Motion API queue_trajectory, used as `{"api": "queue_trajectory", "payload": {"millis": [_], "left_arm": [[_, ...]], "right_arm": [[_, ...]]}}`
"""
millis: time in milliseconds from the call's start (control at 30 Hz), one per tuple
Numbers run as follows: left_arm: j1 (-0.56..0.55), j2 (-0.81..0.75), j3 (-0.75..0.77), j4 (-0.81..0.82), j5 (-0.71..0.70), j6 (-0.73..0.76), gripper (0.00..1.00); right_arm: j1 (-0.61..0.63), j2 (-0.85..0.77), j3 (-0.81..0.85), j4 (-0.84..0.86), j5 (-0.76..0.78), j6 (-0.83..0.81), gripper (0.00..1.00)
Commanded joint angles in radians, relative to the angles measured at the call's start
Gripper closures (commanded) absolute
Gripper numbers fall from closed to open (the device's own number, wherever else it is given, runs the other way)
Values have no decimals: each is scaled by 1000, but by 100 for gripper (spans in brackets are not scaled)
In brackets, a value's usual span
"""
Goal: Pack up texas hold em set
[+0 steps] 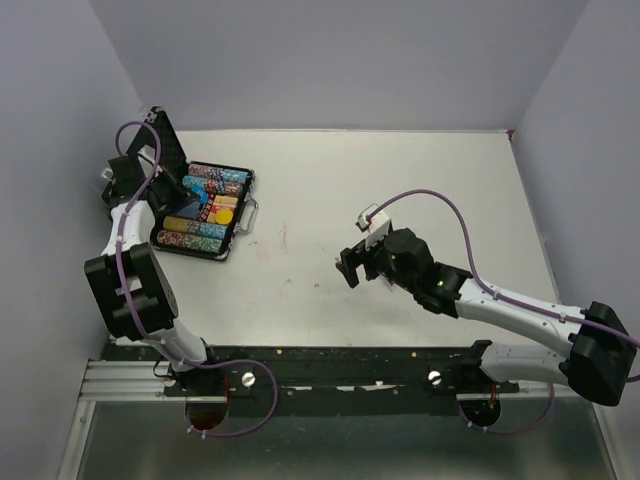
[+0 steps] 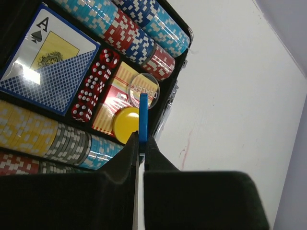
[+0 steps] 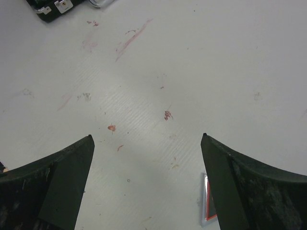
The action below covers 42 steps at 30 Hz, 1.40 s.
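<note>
Right gripper (image 3: 146,136), fingers spread wide and empty, hangs over the stained white table (image 3: 192,57); a small red-and-silver object (image 3: 209,203) beside its finger is cut off and cannot be identified; left gripper (image 2: 142,143) pinches a thin blue plastic disc (image 2: 143,112) edge-on above the open black hinged case (image 1: 190,251) at the table's far left; inside lie rows of multicoloured poker chips (image 2: 139,33), a blue ace-of-spades card deck (image 2: 48,67), red dice (image 2: 96,86), a yellow disc (image 2: 123,125) and a clear dealer button (image 2: 144,88); the raised lid (image 1: 172,140) is too dark to make out.
</note>
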Motion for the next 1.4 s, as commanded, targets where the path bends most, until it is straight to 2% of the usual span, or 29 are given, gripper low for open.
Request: {"api": "queue_trajectory", "payload": {"millis": [0, 367, 867, 1000, 1100, 1167, 1233, 1267, 1300, 1367], "left_arm": [[1, 71, 42, 85, -65, -35, 100], [-19, 163, 95, 116, -156, -15, 95], [-157, 81, 85, 136, -237, 115, 93], [-182, 94, 133, 72, -320, 185, 93], [-183, 135, 214, -43, -410, 250, 91], [-186, 188, 285, -143, -496, 299, 91], [-191, 215, 308, -177, -588, 352, 91], [-194, 226, 312, -185, -617, 369, 91], [-196, 237, 323, -194, -653, 392, 90], [-205, 254, 337, -212, -702, 426, 90]], "right_arm": [[7, -10, -19, 22, 15, 2, 0], [7, 24, -11, 23, 21, -3, 0], [5, 24, -16, 26, 21, -1, 0], [8, 17, -18, 25, 21, 0, 0], [8, 10, -19, 25, 21, -1, 0], [7, 5, -21, 25, 26, -1, 0], [7, 1, -22, 25, 26, -1, 0], [-221, -5, -22, 25, 26, -1, 0], [4, -6, -24, 25, 26, -1, 0], [7, -10, -27, 28, 18, -1, 0]]}}
